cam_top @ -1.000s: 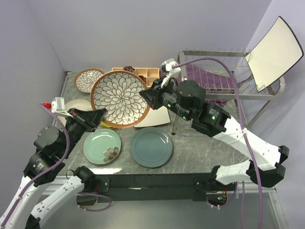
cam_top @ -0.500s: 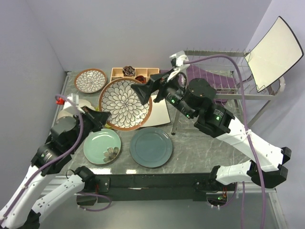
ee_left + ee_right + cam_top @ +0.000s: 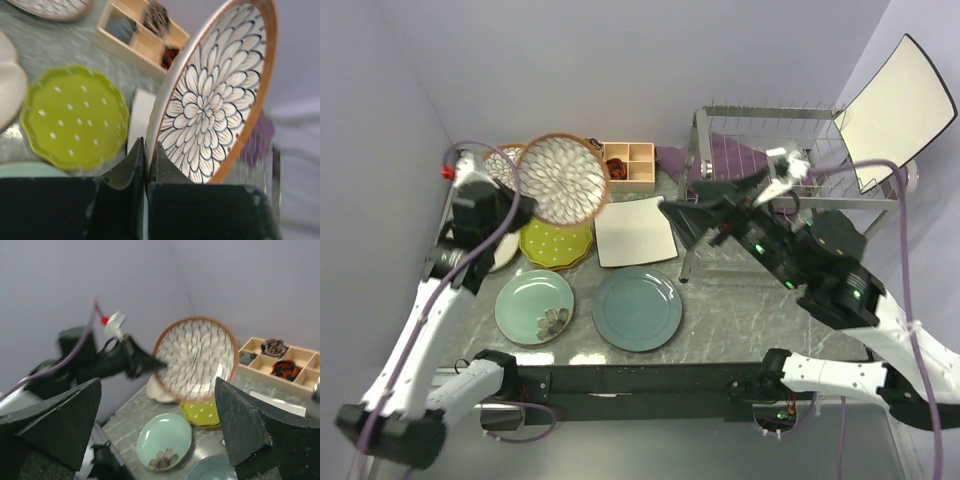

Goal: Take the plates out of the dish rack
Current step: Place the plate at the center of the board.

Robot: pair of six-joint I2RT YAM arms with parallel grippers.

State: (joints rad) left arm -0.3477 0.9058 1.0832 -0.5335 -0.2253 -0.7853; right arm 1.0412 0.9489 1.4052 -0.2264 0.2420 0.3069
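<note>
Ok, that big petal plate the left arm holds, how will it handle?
The petal plate is probably stiff and breakable: it looks like glazed ceramic. The left tool pinches only its rim, and it hangs tilted above the yellow-green plate, so it may swing or slip.

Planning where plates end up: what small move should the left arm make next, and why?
Probably tip the petal-patterned plate level and lower it at the back left: the left tool pinches its rim, holding it tilted above the yellow-green plate, and the open right tool is clear of it.
</note>
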